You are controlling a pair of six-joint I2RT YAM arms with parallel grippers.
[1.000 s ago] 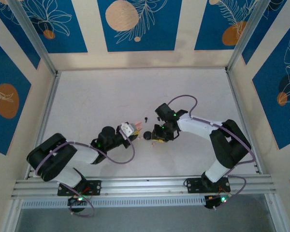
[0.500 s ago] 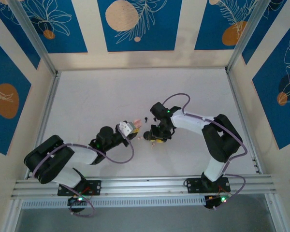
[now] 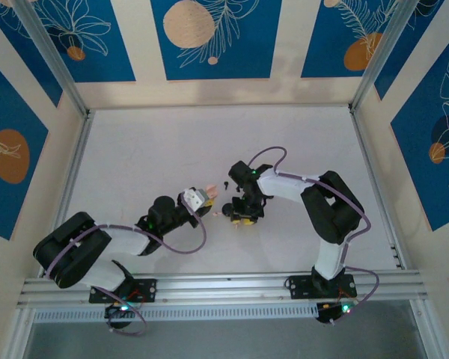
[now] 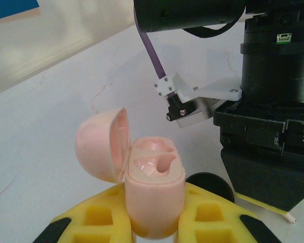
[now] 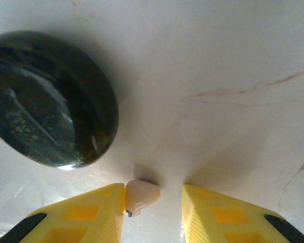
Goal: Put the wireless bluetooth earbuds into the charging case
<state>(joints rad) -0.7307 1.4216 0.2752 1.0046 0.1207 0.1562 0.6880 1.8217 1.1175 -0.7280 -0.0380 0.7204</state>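
Right claw (image 5: pixel 153 202): nearest you, a little on the near side of the bench's (image 3: pixel 150 149) middle. It points straight down and its yellow fingers stand apart, so nothing is gripped. The gap is set to straddle the small piece below it.
Pink earbud (image 5: pixel 141 196): it lies on the bench between those fingers. It touches one finger and is clear of the other. You are bracketing it, not holding it.
Black case (image 5: pixel 50 98): closed and flat on the bench just beside the right claw. It sits near enough that a wide closing sweep could nudge it, in my judgement.
Left claw (image 4: pixel 154 217): clamped fully on the body of the pink case, just past the black case and slightly toward the left edge. It works as a stand, so the case cannot skate away when something is pressed in.
Pink case (image 4: pixel 154 202): upright in that grip, with the lid (image 4: pixel 99 147) swung open to one side and the wells facing up toward the right arm. The wells look empty, though the gloss makes that hard to confirm.
Black earbud (image 3: pixel 226 184): loose on the bench a little beyond both claws toward the far edge, touched by nothing.
Step in hand: I read this as the pick of the pink earbud, not yet made. Close gently, since so small and rounded a piece may squirt out sideways.
Next need: lift it, then line its stem up with a well in the held case.
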